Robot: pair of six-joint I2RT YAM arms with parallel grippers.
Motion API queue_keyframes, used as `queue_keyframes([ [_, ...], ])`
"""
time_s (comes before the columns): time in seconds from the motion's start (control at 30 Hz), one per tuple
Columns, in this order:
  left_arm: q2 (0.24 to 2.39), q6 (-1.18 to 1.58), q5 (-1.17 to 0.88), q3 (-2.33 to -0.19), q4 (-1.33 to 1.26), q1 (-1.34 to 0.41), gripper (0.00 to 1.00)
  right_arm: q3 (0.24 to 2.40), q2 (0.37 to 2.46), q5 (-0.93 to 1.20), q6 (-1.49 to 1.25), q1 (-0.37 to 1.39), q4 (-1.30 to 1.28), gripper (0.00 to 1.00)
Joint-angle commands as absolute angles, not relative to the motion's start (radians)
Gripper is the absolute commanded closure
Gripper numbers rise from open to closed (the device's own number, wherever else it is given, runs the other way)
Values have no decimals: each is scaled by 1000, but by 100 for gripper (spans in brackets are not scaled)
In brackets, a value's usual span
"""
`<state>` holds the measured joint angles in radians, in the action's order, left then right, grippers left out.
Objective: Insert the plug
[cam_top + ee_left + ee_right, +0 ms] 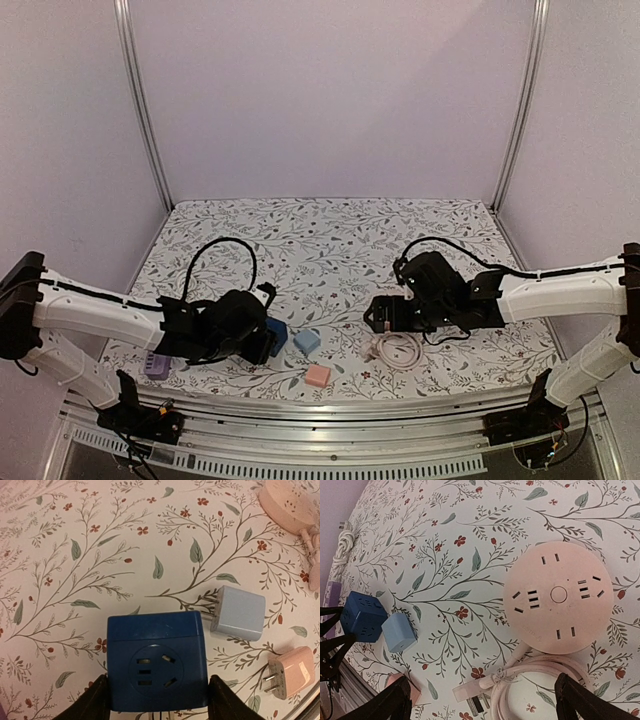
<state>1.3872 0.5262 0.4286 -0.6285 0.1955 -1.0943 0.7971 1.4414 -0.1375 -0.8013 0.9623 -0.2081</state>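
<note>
Overhead, the left tool (262, 338) covers most of the blue cube socket (277, 333), so only a corner of it shows there. The left wrist view is clearer: black fingers (95, 702) press on both sides of the cube, clamped on it, with its near edge just inside the frame. The light blue plug (239, 612) lies on the floral surface (75, 540) just beside the cube, prongs pointing toward its corner and not in any socket; whether they touch it is hard to tell. The pink plug (292, 672) lies near, apart from both. The right tool (482, 685) hangs with fingers wide apart above the round pink power strip (557, 597) and its coiled cord (530, 680), gripping nothing. One of its fingers hides most of the pink plug in that view.
</note>
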Motion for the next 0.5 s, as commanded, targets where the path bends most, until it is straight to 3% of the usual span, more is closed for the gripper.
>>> queue_keyframes([
  [0.0,1342,477,408,-657,162,-1082,100,808,1423,-123,-769,969,-181,1],
  [0.47,1246,270,291,-636,-72,-1083,100,802,1265,-71,-675,970,-96,1],
])
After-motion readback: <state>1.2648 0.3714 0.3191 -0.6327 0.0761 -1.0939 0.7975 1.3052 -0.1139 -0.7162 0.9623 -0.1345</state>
